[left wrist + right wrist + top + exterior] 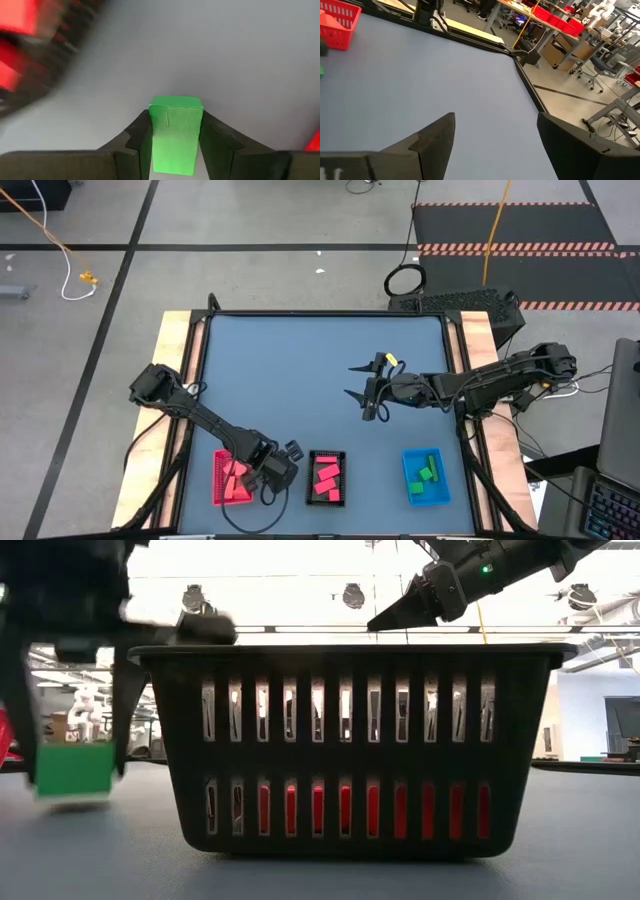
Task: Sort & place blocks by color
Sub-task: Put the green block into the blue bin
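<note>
My left gripper (287, 455) stands over the table's near edge, between the red tray (220, 480) and the black tray (312, 478). It is shut on a green block (176, 125), which also shows in the low view as a green block (75, 770) close above the table. Pink-red blocks (328, 478) lie in the black tray, salmon ones (236, 480) in the red tray, and green ones (428, 473) in the blue tray (408, 485). My right gripper (353, 380) hangs open over the middle of the table, touching nothing. My left gripper pinches the green block between its two fingers, one on each of two opposite side faces (156, 131). The fingers (120, 705) come from above, pointing down. The block sits upright between the fingertips; whether its underside touches the table I cannot tell.
The three trays stand in a row along the near edge. In the low view the black tray (350, 750) fills the foreground, with red blocks showing through its slots. The blue mat's far half is bare. Wooden table rims (175, 370) run along both sides.
</note>
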